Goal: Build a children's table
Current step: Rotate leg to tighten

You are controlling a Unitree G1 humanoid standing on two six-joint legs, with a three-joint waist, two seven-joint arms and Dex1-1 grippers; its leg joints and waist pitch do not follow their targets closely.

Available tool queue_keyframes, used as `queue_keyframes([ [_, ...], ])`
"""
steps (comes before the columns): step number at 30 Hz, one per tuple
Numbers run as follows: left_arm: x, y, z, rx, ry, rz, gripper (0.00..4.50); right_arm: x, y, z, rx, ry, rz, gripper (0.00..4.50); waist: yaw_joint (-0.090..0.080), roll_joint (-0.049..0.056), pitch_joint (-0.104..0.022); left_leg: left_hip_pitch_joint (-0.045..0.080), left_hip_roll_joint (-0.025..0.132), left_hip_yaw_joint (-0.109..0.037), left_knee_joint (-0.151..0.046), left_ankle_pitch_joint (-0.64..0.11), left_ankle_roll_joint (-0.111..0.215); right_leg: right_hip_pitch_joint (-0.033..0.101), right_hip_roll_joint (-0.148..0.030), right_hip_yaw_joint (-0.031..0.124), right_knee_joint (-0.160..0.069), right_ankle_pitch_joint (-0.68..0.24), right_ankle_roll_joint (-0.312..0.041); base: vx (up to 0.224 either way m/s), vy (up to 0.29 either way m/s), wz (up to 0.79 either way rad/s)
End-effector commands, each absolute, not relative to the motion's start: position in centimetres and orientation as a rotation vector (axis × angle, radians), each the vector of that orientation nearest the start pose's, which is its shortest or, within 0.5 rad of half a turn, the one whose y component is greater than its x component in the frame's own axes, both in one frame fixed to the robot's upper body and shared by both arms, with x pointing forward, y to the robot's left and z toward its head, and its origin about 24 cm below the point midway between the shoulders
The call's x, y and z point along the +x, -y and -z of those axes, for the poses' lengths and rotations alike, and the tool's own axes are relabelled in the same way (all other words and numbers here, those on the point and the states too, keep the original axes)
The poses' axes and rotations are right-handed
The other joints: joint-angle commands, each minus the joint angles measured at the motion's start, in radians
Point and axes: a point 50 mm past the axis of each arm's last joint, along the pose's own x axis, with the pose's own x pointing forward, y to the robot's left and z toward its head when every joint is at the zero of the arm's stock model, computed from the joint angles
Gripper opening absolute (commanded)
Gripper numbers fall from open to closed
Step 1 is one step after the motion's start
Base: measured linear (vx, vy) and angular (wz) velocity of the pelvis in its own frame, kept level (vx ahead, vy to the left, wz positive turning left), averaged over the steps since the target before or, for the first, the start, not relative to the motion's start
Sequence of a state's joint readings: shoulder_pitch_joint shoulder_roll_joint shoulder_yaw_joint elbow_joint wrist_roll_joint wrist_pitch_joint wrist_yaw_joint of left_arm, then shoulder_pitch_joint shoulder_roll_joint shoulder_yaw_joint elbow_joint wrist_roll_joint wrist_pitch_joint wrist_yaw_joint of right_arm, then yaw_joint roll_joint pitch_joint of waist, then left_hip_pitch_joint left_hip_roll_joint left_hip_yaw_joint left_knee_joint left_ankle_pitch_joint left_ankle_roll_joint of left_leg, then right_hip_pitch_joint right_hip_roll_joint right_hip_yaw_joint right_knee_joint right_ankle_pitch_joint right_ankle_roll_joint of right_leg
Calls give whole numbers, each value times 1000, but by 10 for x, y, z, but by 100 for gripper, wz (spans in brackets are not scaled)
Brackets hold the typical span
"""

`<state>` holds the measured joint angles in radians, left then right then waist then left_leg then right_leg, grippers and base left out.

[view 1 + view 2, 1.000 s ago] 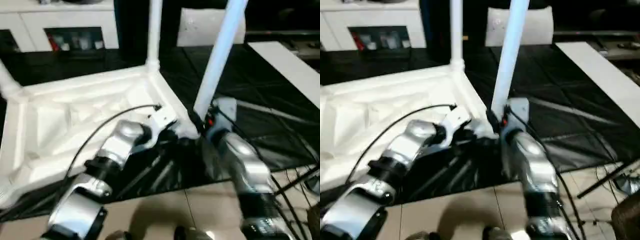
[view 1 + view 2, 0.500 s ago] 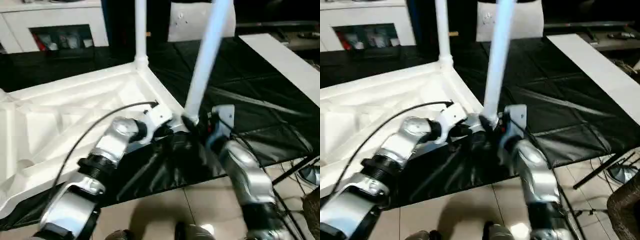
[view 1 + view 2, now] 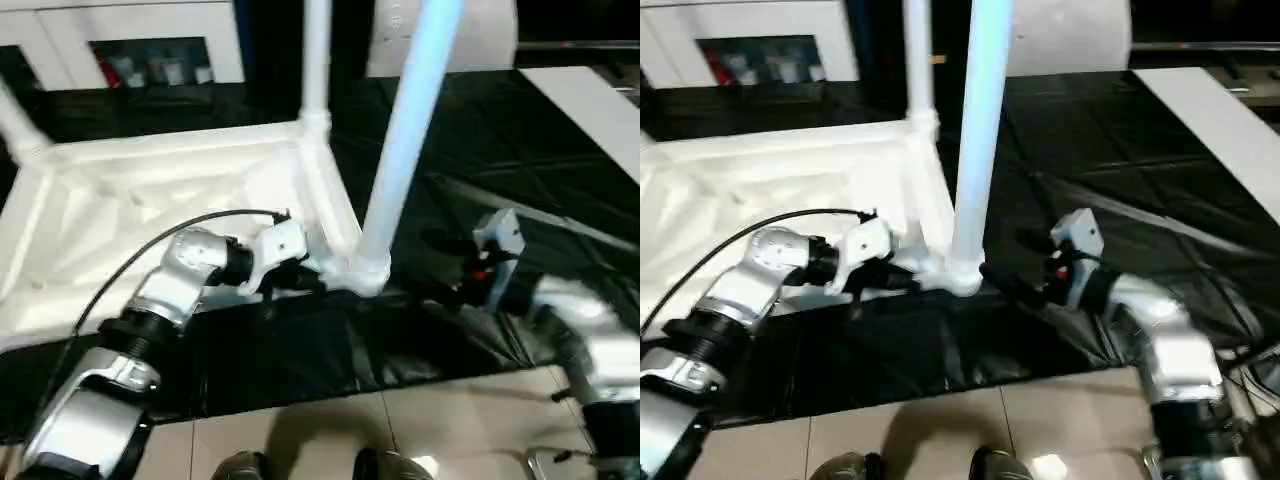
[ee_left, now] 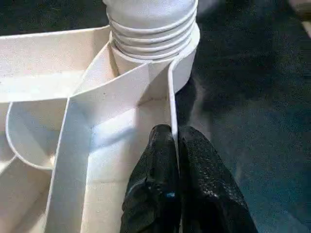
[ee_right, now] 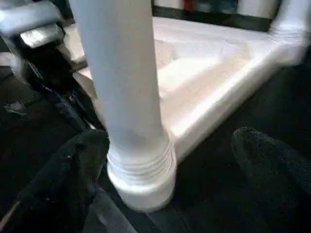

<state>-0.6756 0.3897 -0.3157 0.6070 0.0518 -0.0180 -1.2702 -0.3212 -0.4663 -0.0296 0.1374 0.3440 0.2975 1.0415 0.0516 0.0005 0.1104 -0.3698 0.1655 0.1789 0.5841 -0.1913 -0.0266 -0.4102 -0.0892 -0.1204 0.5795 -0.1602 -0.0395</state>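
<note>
The children's table [image 3: 150, 200] lies upside down on a black sheet, its ribbed underside facing up. White legs stand in the near right socket [image 3: 400, 150], the far socket [image 3: 316, 60] and the left corner [image 3: 15, 125]. My left gripper [image 4: 174, 141] is shut on the thin rim wall beside the near right socket [image 4: 153, 43]; it also shows at the rim in the head view [image 3: 305, 280]. My right gripper [image 5: 170, 136] stands wide open just right of that leg [image 5: 121, 73], one finger [image 5: 73, 170] close to the leg's base, the other finger [image 5: 272, 165] far off it.
White cabinets with glass doors [image 3: 150, 50] line the back. A flat white panel [image 3: 590, 100] lies at the far right on the black sheet [image 3: 480, 170]. Tiled floor [image 3: 450, 420] and my feet [image 3: 240, 465] are at the near edge.
My right gripper has opened, let go of the near right leg and drawn back to the right. The left gripper keeps its hold on the rim. The camera has shifted.
</note>
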Motion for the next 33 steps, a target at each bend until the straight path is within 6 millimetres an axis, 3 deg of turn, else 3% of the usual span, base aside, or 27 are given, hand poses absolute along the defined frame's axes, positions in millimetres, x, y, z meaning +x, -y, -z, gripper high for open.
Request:
queue_keyframes([
  [1,318,-124,-71,628,-397,1593,0,285,186,-98,-43,-170,-1149,420,8,-11,-96,6,71,-17,-48,-24,171,69,-81,70,-42,-86,-253,0,0,0],
  [3,317,-124,-71,634,-398,1611,0,285,186,-98,-47,-177,-1173,412,14,-9,-94,8,75,-18,-50,-42,160,66,-81,69,-44,-123,-245,0,0,0],
  [4,317,-124,-72,647,-398,1633,0,284,184,-97,-52,-187,-1199,400,14,-13,-93,9,76,-17,-51,-57,153,65,-80,68,-48,-144,-241,0,0,0],
  [7,316,-122,-75,681,-397,1699,0,283,177,-96,-57,-211,-1286,373,20,-15,-86,15,76,-17,-57,-131,97,61,-85,69,-65,-284,-208,0,0,0],
  [10,315,-121,-76,689,-397,1721,0,283,173,-95,-64,-220,-1318,345,30,-14,-88,19,78,-17,-58,-139,73,60,-87,71,-66,-312,-188,0,0,0],
  [21,311,-110,-76,734,-387,1837,0,278,158,-88,-55,-260,-1449,245,38,-22,-93,13,77,-16,-55,-87,90,63,-88,71,-53,-231,-201,0,0,0],
  [23,310,-109,-76,735,-385,1845,0,278,157,-87,-51,-262,-1458,245,38,-22,-93,14,77,-15,-55,-88,92,62,-89,71,-53,-233,-202,0,0,0],
  [24,310,-108,-76,736,-384,1848,0,278,157,-87,-49,-264,-1462,222,39,-22,-93,14,77,-15,-55,-91,90,63,-88,71,-54,-240,-199,0,0,0],
  [30,312,-107,-75,739,-387,1842,0,275,154,-84,-36,-278,-1490,203,40,-22,-92,15,78,-17,-57,-111,76,62,-89,70,-59,-269,-187,0,0,0],
  [31,312,-108,-75,739,-388,1839,0,275,153,-84,-34,-279,-1491,202,40,-18,-91,15,78,-17,-57,-114,74,62,-89,70,-59,-267,-187,0,0,0],
  [32,313,-108,-75,734,-390,1828,0,275,153,-84,-27,-279,-1489,202,39,-21,-92,15,78,-17,-58,-115,73,63,-88,70,-59,-261,-189,0,0,0],
  [33,315,-109,-75,721,-398,1794,0,273,152,-83,-8,-280,-1476,202,40,-16,-91,15,78,-18,-58,-116,71,63,-87,70,-58,-255,-192,0,0,0],
])
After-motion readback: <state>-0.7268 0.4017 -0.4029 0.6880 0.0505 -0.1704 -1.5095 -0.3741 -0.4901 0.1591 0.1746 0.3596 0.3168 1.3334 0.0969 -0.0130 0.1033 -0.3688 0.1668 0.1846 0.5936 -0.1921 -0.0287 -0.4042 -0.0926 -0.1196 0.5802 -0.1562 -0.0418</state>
